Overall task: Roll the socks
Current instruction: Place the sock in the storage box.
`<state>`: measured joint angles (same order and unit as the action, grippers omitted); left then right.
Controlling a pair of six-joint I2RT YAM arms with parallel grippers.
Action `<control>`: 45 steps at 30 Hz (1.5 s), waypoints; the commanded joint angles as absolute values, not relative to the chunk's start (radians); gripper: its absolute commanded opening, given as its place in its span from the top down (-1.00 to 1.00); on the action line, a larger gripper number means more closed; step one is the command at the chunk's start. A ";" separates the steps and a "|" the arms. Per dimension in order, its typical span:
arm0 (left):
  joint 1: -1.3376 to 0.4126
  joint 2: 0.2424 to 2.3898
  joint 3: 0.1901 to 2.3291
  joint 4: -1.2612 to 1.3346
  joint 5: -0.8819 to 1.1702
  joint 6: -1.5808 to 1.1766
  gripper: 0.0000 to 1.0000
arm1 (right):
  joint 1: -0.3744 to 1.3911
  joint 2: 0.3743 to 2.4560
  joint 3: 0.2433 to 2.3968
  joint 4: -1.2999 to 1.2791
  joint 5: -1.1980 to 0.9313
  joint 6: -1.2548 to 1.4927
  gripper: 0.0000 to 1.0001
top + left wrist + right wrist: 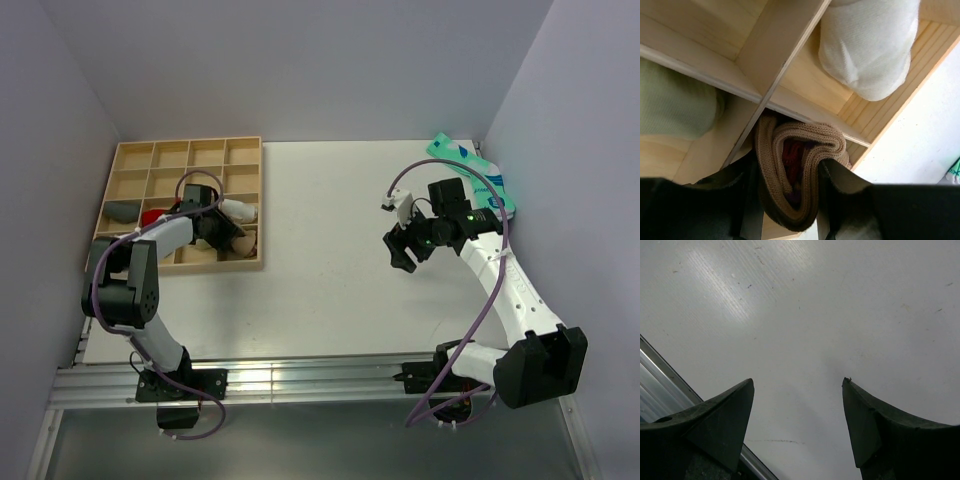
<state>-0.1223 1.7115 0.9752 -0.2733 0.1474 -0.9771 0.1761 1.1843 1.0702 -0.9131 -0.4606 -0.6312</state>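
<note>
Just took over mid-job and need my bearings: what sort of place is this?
Probably a lab robot cell: plain walls box in a white table, the arms sit on an aluminium rail, and a wooden divider tray holds socks.

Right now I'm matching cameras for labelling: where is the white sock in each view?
Top external: white sock in the wooden tray's right column.
Left wrist: upper right, inside a compartment.
Right wrist: not in it.
Shared landmark: the tray's right rim.
</note>
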 commanded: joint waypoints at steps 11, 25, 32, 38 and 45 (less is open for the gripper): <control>-0.104 1.715 1.032 -0.603 0.005 -0.950 -0.48 | 0.169 1.204 1.078 -0.937 -0.476 -0.660 -0.56; -0.104 1.629 1.095 -0.716 -0.103 -0.968 -0.59 | 0.167 1.233 1.091 -0.946 -0.491 -0.670 -0.57; -0.104 1.611 1.123 -0.761 -0.146 -0.991 -0.61 | 0.167 1.243 1.098 -0.957 -0.503 -0.676 -0.57; -0.104 1.576 1.153 -0.790 -0.159 -0.986 -0.65 | 0.167 1.243 1.097 -0.954 -0.502 -0.675 -0.57; -0.110 1.484 1.238 -0.844 -0.196 -0.905 -0.77 | 0.167 1.223 1.100 -0.939 -0.500 -0.660 -0.57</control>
